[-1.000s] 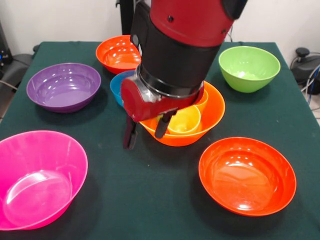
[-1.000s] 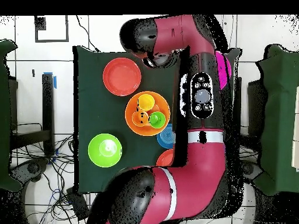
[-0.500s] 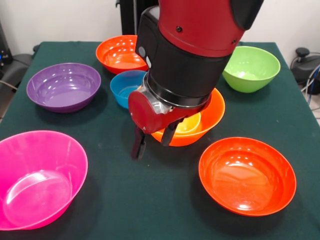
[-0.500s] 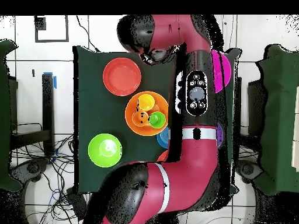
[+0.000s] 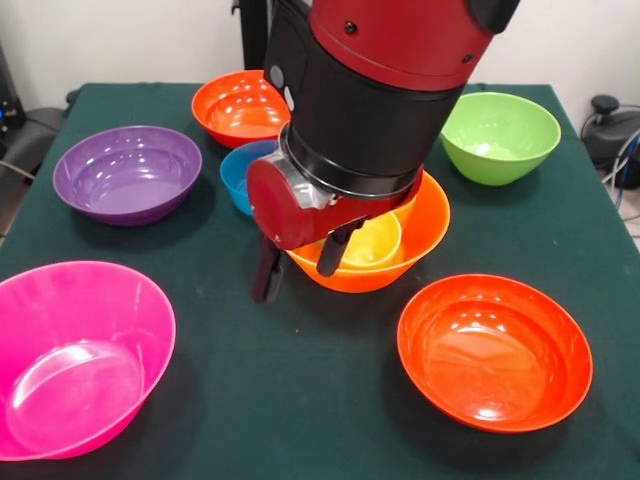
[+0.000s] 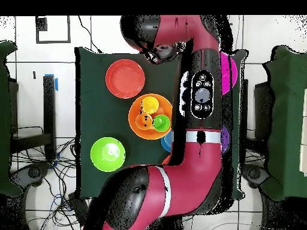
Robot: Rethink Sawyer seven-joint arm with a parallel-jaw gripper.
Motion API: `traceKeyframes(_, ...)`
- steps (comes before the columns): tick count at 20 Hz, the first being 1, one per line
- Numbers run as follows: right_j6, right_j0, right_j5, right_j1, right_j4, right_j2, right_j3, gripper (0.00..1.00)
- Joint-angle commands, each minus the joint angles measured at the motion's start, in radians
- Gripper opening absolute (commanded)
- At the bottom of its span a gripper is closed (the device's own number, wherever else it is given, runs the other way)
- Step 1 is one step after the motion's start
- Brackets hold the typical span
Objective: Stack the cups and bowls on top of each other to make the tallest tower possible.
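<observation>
The large light orange bowl [image 5: 425, 235] [image 6: 137, 106] sits mid-table and holds the three cups: yellow [image 5: 372, 240] [image 6: 150, 105], orange [image 6: 143, 121] and green [image 6: 160, 123]. In the front view the arm hides the green cup. My gripper [image 5: 298, 268] is open high above the table's near edge, well in front of that bowl. Nothing is held. The small blue bowl [image 5: 240, 170] stands just behind, partly covered by the arm. The overhead view does not show the gripper.
Single bowls ring the middle: purple [image 5: 128, 172], pink [image 5: 75, 355], red-orange ones at the back [image 5: 232, 105] and front right [image 5: 490, 350] [image 6: 125, 78], lime green [image 5: 500, 135] [image 6: 108, 154]. My thick arm [image 6: 201, 102] hangs over the table's centre.
The gripper swung a little toward the near side, then came back, still high in front of the light orange bowl. It stayed open, and the bowls and cups have not moved.
</observation>
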Motion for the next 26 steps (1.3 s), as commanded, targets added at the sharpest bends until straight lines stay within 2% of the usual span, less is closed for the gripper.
traceKeyframes(1,-0.385,0.035,-0.064,0.029,-0.087,0.052,-0.007,1.00)
traceKeyframes(6,-0.313,0.038,-0.223,0.004,-0.083,-0.011,0.106,1.00)
traceKeyframes(14,-0.221,0.047,-0.322,-0.057,-0.064,-0.092,0.228,1.00)
traceKeyframes(26,-0.204,0.046,-0.339,-0.012,-0.069,-0.129,0.206,1.00)
